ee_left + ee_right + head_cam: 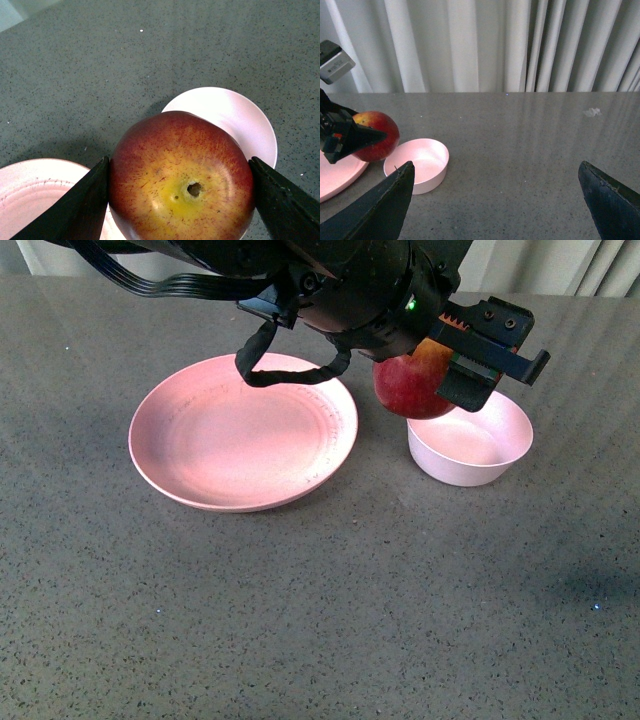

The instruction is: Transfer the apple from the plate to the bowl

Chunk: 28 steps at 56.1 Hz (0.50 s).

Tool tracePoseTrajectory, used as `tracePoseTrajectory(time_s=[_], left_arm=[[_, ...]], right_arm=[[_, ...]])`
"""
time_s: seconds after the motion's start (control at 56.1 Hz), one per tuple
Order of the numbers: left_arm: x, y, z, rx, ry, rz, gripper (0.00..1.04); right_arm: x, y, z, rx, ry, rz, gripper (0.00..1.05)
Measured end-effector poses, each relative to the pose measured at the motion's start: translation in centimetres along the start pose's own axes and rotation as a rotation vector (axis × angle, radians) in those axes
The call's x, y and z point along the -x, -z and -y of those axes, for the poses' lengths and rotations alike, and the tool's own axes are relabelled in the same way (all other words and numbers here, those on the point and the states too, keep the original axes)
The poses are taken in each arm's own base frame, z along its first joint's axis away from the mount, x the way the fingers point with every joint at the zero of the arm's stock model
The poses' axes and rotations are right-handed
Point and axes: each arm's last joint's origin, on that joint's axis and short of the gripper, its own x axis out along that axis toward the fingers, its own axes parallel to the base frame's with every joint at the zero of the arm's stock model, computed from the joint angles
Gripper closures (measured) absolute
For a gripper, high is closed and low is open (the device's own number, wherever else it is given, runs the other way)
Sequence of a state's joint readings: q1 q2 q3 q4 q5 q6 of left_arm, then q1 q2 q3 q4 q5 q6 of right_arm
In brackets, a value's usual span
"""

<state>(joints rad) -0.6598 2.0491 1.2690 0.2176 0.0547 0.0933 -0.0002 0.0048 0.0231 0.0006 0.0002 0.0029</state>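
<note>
My left gripper is shut on the dark-red apple and holds it in the air over the far-left rim of the small pale bowl. The wide pink plate lies empty to the left. In the left wrist view the apple, yellow around its stem dimple, fills the gap of the gripper, with the bowl behind it and the plate at the corner. My right gripper stands open above bare table, off to the right of the bowl and apple.
The grey speckled tabletop stretches around both dishes. White curtains hang behind the table's far edge. The left arm's black body and cable hang over the plate's far rim.
</note>
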Motion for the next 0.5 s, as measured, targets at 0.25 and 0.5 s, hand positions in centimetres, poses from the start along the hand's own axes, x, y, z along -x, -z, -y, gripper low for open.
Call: tracePoseTrajectory(time_s=[0.25, 0.5], left_arm=[[-1.6, -0.6, 0.8, -0.02, 0.015, -0.012, 0.33], [-2.7, -0.6, 2.1, -0.042, 0.039, -0.017, 0.33]], right_arm=[[0.0, 0.0, 0.0, 0.0, 0.0, 0.0, 0.09], [0.0, 0.0, 0.0, 0.0, 0.0, 0.0, 0.09]])
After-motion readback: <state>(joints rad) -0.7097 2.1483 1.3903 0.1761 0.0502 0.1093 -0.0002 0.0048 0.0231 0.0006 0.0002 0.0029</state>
